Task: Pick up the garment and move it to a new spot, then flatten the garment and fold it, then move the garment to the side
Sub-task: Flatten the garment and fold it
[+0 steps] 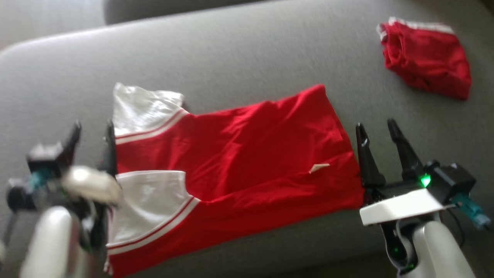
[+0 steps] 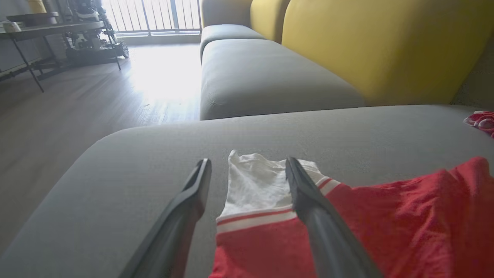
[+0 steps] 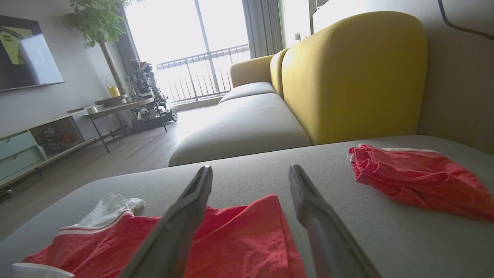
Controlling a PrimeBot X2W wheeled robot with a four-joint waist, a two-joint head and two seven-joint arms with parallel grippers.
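Between the released left claw and released right claw, the garment flat on the cushion.

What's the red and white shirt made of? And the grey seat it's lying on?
The red and white shirt looks like thin, soft knit cloth, matte: it wrinkles and drapes flat. The grey seat looks like a padded cushion under woven, flecked fabric, going by its rounded edge and fine grain.

The garment is soft, matt cloth, creased. Under the garment, the sofa seat is grey matt woven fabric. Beyond the garment, the floor is smooth, glossy wood.
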